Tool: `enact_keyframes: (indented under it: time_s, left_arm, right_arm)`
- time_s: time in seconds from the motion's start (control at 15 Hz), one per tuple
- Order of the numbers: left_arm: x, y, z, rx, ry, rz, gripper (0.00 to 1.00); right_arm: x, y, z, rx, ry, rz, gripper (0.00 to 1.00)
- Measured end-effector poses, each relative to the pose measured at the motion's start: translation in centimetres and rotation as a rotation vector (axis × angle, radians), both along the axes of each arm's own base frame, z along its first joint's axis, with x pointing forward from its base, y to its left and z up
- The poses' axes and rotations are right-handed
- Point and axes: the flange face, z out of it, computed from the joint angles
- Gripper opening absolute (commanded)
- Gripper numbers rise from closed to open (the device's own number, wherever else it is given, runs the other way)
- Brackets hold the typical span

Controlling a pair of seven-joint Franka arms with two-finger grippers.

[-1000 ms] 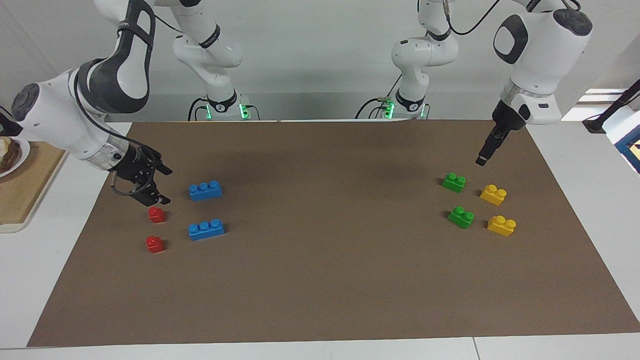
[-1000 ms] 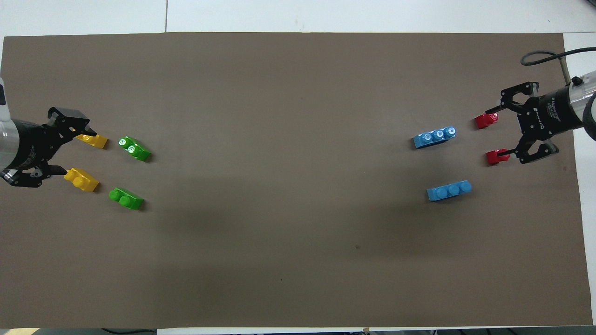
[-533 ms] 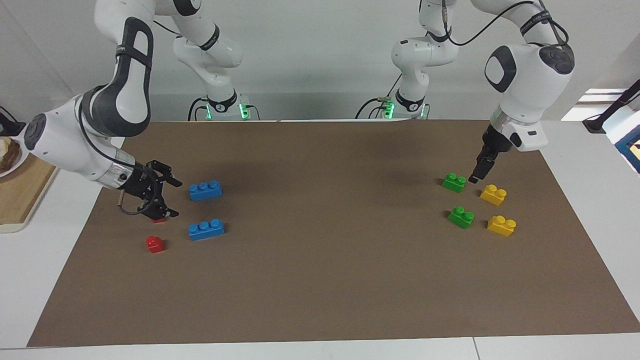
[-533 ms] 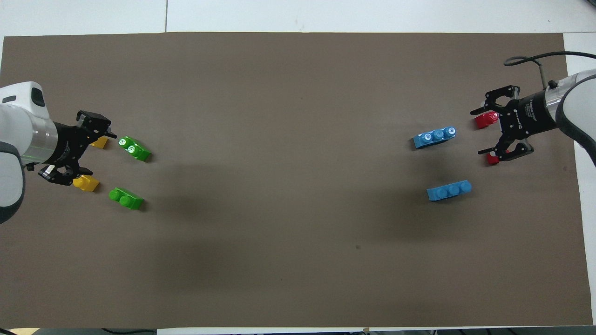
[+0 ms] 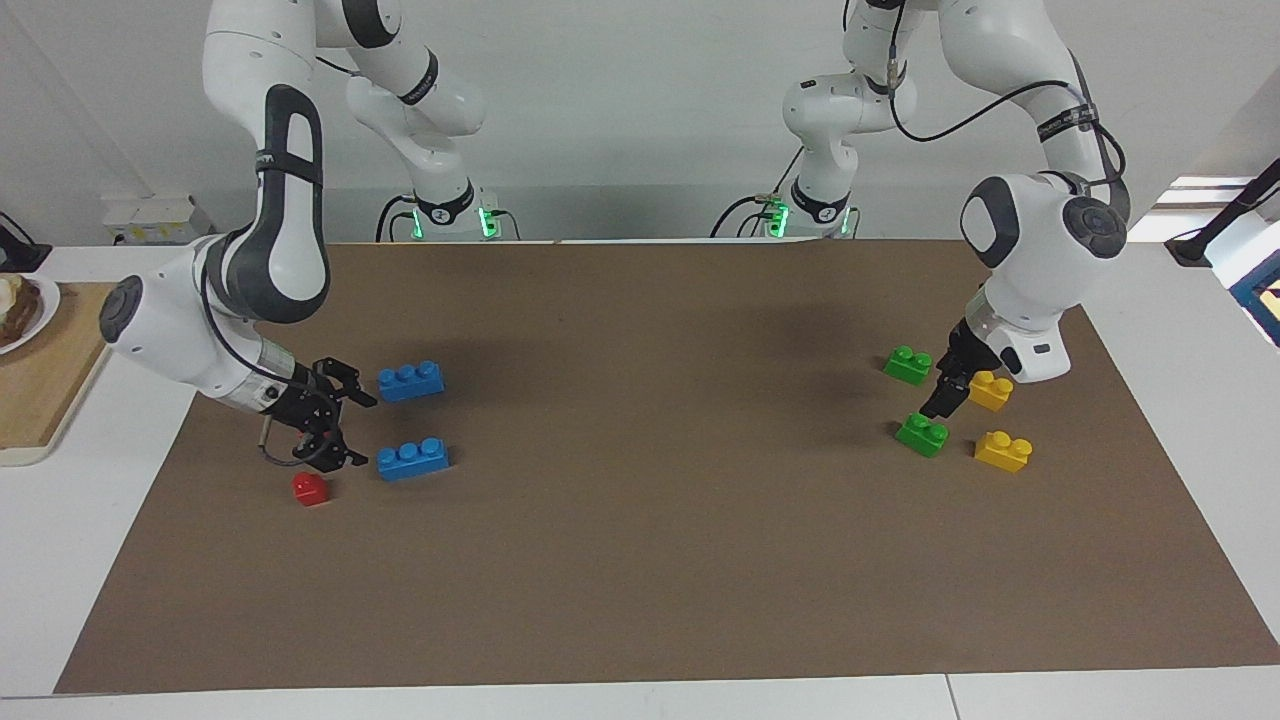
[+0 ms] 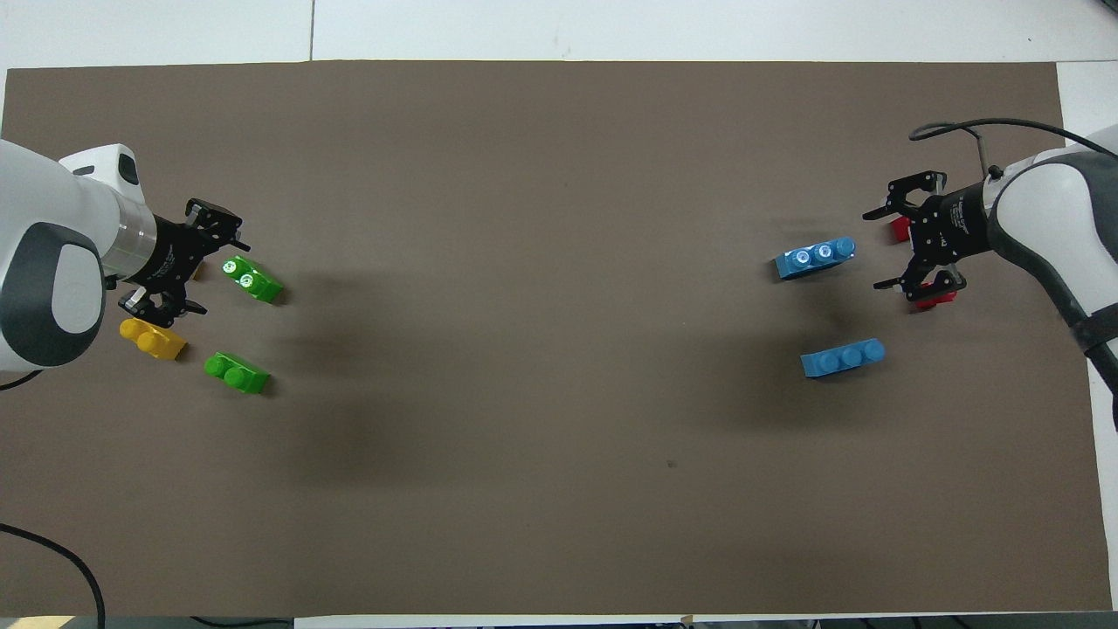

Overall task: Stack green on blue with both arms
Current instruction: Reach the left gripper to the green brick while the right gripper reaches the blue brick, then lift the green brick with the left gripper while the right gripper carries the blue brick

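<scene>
Two green bricks lie toward the left arm's end, one nearer the robots [image 5: 908, 364] [image 6: 236, 372] and one farther [image 5: 922, 434] [image 6: 251, 278]. My left gripper [image 5: 940, 405] [image 6: 218, 276] hangs low and open just beside the farther green brick, holding nothing. Two blue bricks lie toward the right arm's end, one nearer [image 5: 410, 380] [image 6: 843, 357] and one farther [image 5: 412, 458] [image 6: 814, 257]. My right gripper [image 5: 360, 430] [image 6: 875, 249] is low, open and empty, beside the farther blue brick and apart from it.
Two yellow bricks [image 5: 990, 390] [image 5: 1003, 450] sit beside the green ones, toward the table's end. One red brick [image 5: 310, 488] lies beside the right gripper, and another [image 6: 935, 299] sits partly under it. A wooden board [image 5: 40, 390] lies off the brown mat [image 5: 640, 580].
Both grippers have come down and moved inward from the table's ends: the left past the yellow bricks to the farther green brick, the right over the red bricks toward the blue ones. No brick moved.
</scene>
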Motion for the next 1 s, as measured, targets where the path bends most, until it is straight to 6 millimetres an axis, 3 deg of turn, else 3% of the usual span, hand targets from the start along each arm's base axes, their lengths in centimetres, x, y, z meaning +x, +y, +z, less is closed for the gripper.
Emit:
enact_keyframes:
  time_s: [0.27,0.53,0.73,1.0]
  left_arm:
    - [1.4,0.4,-2.0,0.007,0.008,0.001,1.0]
    - [2.3,0.8,-4.7,0.029,0.031,-0.009,1.0]
    - [2.6,0.9,-5.6,0.029,0.03,-0.008,1.0]
    - [2.6,1.0,-6.7,0.029,0.043,-0.007,1.0]
  right_arm:
    - [0.6,0.0,-1.5,-0.01,-0.029,0.013,1.0]
    - [1.4,1.8,-2.5,-0.013,-0.065,0.015,1.0]
    - [1.8,2.9,-3.9,-0.019,-0.08,0.022,1.0]
    - [1.7,2.7,-5.4,0.005,-0.094,0.046,1.0]
